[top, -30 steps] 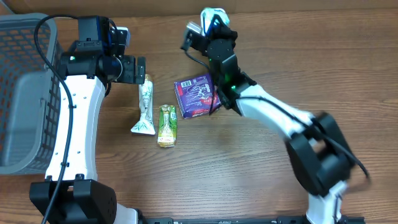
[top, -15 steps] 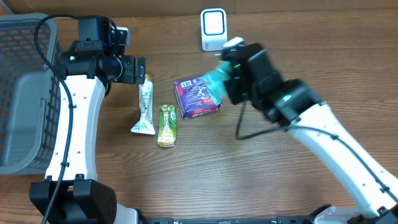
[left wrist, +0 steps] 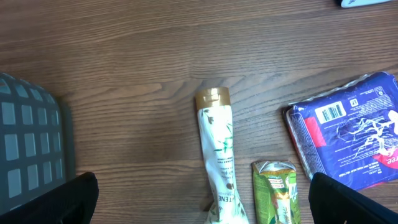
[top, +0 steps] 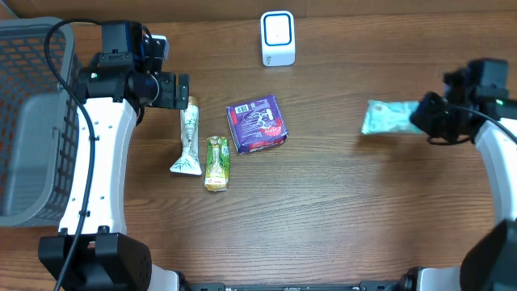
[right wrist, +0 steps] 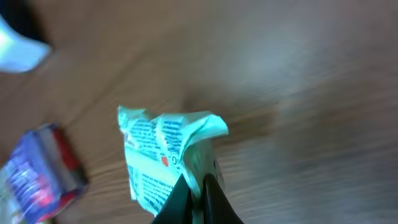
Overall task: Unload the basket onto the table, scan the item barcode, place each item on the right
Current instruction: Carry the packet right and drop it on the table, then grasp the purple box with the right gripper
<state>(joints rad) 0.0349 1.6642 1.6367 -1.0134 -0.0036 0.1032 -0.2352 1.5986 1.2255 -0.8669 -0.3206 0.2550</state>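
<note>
Okay, right claw [top: 422,120]: clamped tight on one end of the packet [top: 389,117], with a crimped edge pinched between the fingers [right wrist: 177,205] in the wrist view
Packet: pale teal with small print and a red spot, sticking out flat toward the middle of the desk [top: 323,210], over on the right side; can't tell from above if it's lifted or touching the wood
Scanner [top: 278,38]: white, standing at the back edge, well apart from the packet and off to its left
Left claw [top: 182,90]: wide open, nothing in it, hanging over the cap end of the tube [top: 187,139]
Left fingers [left wrist: 59,200]: dark pads in the bottom corners of the wrist view, tube between them but not touched
Tube: white with green leaf print and a gold cap [left wrist: 212,98], lying flat, cap pointing to the back
Bar [top: 216,162]: green wrapper, just beside the tube on its right, lying the same way
Purple pack [top: 257,124]: flat, right of the bar, near it but apart; barcode [left wrist: 331,112] faces up on a white label near one corner
Basket [top: 24,97]: grey mesh, far left of the desk, beside the left arm
Right wrist view: blurry, purple pack low left, well apart from the packet
</note>
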